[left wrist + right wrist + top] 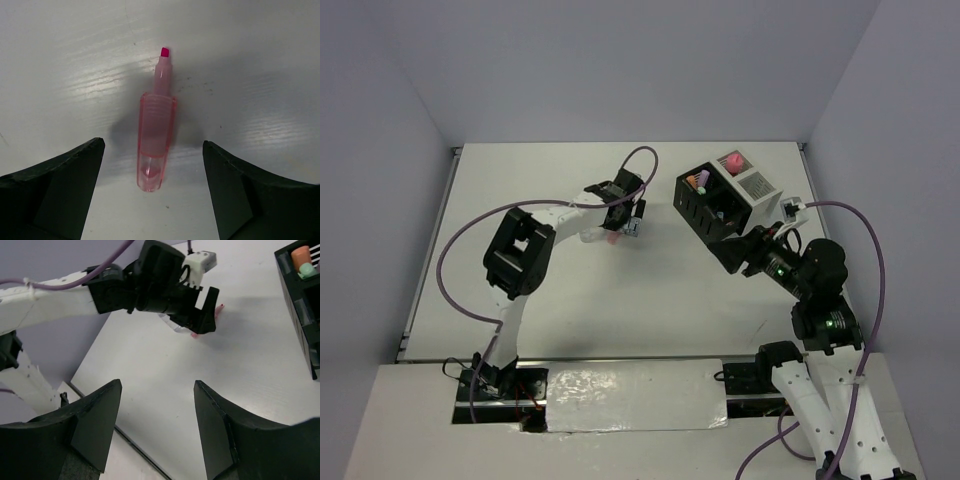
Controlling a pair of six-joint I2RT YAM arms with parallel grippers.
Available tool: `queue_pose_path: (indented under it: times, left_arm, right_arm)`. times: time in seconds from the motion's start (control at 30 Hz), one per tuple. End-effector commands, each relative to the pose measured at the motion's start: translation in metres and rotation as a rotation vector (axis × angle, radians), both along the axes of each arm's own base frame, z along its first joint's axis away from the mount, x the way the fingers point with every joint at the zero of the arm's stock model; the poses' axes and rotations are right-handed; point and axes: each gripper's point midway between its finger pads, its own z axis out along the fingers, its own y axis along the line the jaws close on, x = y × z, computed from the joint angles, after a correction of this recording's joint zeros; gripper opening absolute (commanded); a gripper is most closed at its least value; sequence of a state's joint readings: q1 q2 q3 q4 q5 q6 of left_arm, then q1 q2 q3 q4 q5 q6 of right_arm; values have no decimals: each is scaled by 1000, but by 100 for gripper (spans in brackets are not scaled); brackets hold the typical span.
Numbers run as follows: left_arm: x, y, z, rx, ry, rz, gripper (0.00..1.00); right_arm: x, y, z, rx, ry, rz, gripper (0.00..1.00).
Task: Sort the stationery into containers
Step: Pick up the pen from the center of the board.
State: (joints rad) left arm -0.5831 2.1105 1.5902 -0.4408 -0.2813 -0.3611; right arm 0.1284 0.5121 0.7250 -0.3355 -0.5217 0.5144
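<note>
Pink translucent plastic: an uncapped highlighter (pixel 154 145) lies flat on the white table (pixel 570 300), left of the black mesh organiser box (pixel 705 215) and the white mesh box (pixel 757 195) beside it. The left gripper (pixel 153 146) hangs over it, jaws wide on either side of the barrel, touching nothing. The right gripper (pixel 157 385), part open and empty, sits just near of the boxes. Light, stiff and probably slick, the round barrel could roll; its middle looks the surest hold.

One pink highlighter (pixel 156 130) on the worktop (pixel 620 320). Two mesh boxes: one black box (pixel 692 208), one white box (pixel 760 208). Two robot arms: left arm (pixel 520 255), right arm (pixel 820 290).
</note>
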Motion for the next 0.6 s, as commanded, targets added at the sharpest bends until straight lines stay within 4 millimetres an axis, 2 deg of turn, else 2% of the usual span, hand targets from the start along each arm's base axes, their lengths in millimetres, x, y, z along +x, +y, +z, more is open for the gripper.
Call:
queue_pose_path:
  times: [0.0, 0.07, 0.2, 0.37, 0.53, 0.57]
  left_arm:
    - [13, -1, 5, 26, -8, -36, 92]
    - [16, 2, -2, 22, 8, -24, 92]
    - [16, 2, -9, 7, 30, -25, 83]
    - [1, 3, -31, 9, 103, -18, 64]
    - [-16, 4, -48, -9, 155, -18, 61]
    - [-19, 3, -51, -12, 169, -23, 41]
  right_arm:
    - [-13, 6, 7, -14, -17, 61, 67]
    - [-14, 6, 8, -19, -21, 60, 68]
    - [-17, 6, 13, -18, -36, 63, 68]
    - [-22, 4, 29, -27, -70, 61, 68]
    - [-24, 5, 34, -24, -73, 68, 68]
    - [-24, 6, 35, -19, -75, 72, 68]
